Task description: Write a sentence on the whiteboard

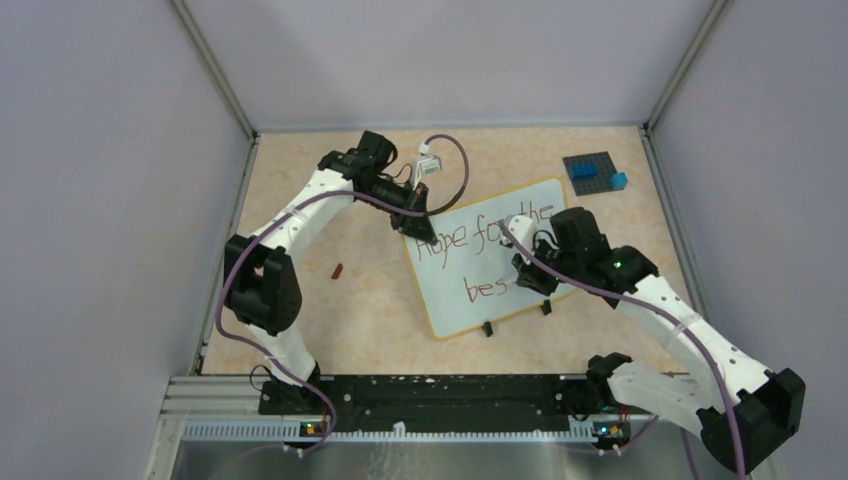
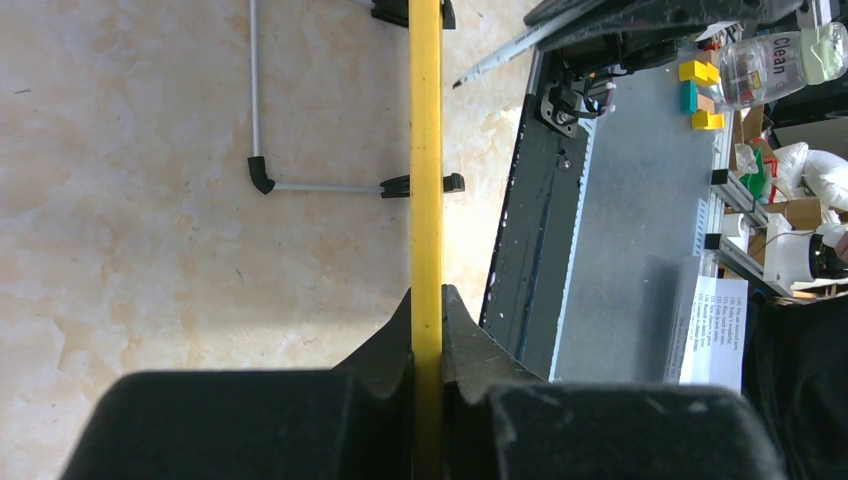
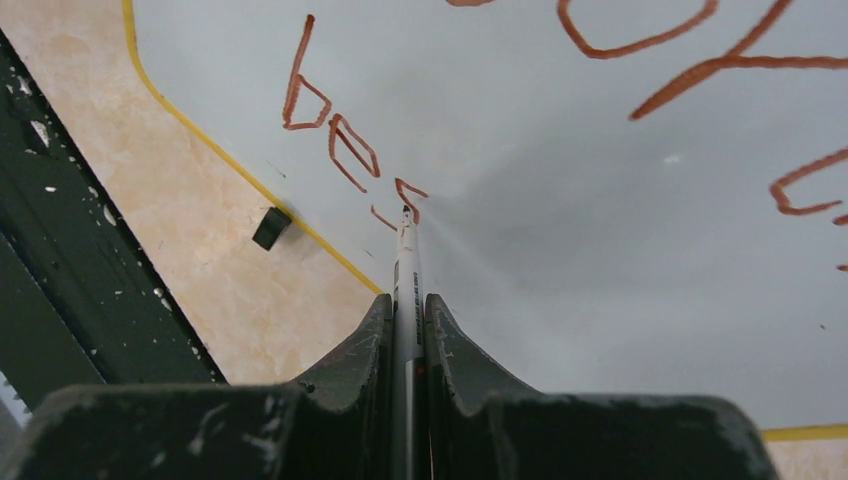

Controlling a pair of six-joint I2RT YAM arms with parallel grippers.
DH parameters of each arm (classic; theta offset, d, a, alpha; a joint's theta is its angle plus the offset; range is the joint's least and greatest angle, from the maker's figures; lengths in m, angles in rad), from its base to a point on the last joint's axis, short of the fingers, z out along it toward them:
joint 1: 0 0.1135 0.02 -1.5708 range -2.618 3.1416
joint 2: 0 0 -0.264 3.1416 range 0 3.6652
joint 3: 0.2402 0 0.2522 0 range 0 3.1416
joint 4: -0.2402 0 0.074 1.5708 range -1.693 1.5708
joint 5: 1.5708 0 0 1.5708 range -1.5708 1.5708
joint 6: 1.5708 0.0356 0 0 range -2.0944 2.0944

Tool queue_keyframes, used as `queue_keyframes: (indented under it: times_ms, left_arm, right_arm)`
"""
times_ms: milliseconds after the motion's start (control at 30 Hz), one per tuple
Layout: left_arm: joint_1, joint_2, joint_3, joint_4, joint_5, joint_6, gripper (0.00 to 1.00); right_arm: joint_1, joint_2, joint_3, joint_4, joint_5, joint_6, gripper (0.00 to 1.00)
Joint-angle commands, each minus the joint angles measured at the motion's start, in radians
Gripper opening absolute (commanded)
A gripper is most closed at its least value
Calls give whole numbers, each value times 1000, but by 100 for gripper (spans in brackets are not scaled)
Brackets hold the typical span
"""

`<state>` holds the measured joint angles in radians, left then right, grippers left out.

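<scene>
The whiteboard (image 1: pixel 470 270) lies tilted on the table, white with a thin yellow rim and two little black feet. The sentence (image 1: pixel 480 240) on it reads "Hope for the" above a partial "bes". My left gripper (image 1: pixel 413 218) is shut on the board's far-left corner; in the left wrist view the yellow rim (image 2: pixel 426 180) runs edge-on between the jaws. My right gripper (image 1: pixel 528 270) is shut on a white marker (image 3: pixel 405 270). The marker's tip touches the board at the half-drawn "s" after "be" (image 3: pixel 325 120).
A dark grey studded plate with blue bricks (image 1: pixel 594 172) sits at the far right of the table. A small reddish marker cap (image 1: pixel 338 270) lies left of the board. Grey walls close in the table on three sides.
</scene>
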<state>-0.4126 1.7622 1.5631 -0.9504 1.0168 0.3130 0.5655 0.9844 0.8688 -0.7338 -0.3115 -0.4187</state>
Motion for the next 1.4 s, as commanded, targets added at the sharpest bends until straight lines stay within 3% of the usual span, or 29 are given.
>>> queue_keyframes:
  times_ms: [0, 400, 767, 1100, 1367]
  left_arm:
    - [-3, -24, -7, 30, -43, 70, 0]
    - [-3, -33, -13, 29, -52, 71, 0]
    - [-3, -23, -6, 30, -50, 72, 0]
    - [-3, -27, -7, 28, -48, 72, 0]
    - [-3, -23, -5, 29, -48, 70, 0]
  right_arm:
    - [-48, -23, 54, -7, 4, -22, 0]
    - [-60, 28, 42, 33, 60, -36, 0]
    - [-199, 7, 56, -24, 33, -117, 0]
    - [-196, -2, 135, -96, -132, -115, 0]
    - [-181, 39, 147, -44, -104, -94, 0]
